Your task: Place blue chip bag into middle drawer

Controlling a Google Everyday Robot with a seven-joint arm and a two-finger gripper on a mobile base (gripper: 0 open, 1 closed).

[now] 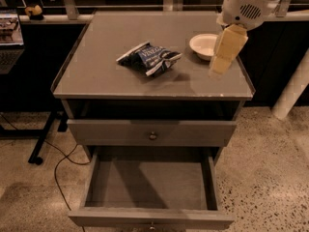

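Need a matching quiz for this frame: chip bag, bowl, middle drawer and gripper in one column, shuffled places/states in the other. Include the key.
Column 1
1. blue chip bag
2. white bowl
3. middle drawer
4. gripper

Column 2
A. pulled open, plain grey inside showing
B. over the right side of the cabinet top, covering the bowl's right edge in this view
C. lying near the middle of the cabinet top
D. standing at the back right of the cabinet top

Pairs: 1-C, 2-D, 3-A, 4-B
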